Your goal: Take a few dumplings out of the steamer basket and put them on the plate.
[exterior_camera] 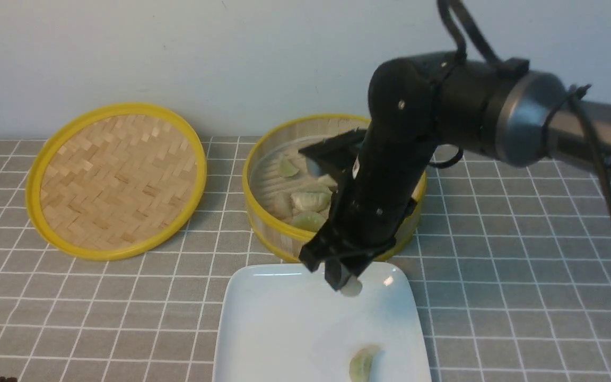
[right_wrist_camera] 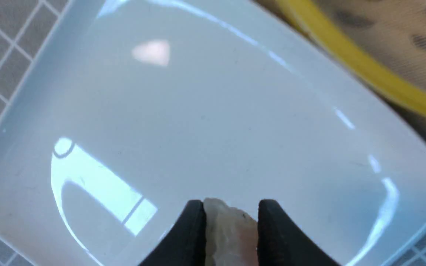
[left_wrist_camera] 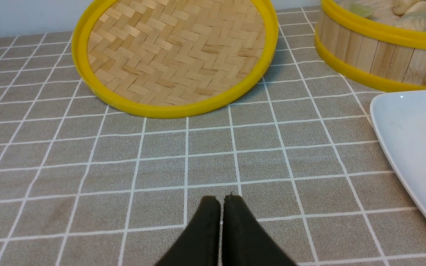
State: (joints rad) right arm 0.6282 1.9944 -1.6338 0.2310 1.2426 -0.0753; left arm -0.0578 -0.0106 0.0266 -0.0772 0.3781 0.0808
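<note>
The steamer basket (exterior_camera: 268, 223) stands at mid table with several pale green and whitish dumplings (exterior_camera: 311, 200) inside; its wall also shows in the left wrist view (left_wrist_camera: 368, 61). The white plate (exterior_camera: 284, 329) lies in front of it and holds one green dumpling (exterior_camera: 363, 365). My right gripper (exterior_camera: 345, 284) is shut on a whitish-beige dumpling (right_wrist_camera: 229, 229), a little above the plate's far edge (right_wrist_camera: 213, 111). My left gripper (left_wrist_camera: 221, 201) is shut and empty, low over the tablecloth, left of the plate (left_wrist_camera: 416, 147).
The flat woven yellow-rimmed lid (exterior_camera: 117, 178) lies left of the basket, tilted toward the wall; it also shows in the left wrist view (left_wrist_camera: 176, 55). A grey checked cloth (exterior_camera: 523, 265) covers the table. My right arm (exterior_camera: 443, 116) reaches over the basket.
</note>
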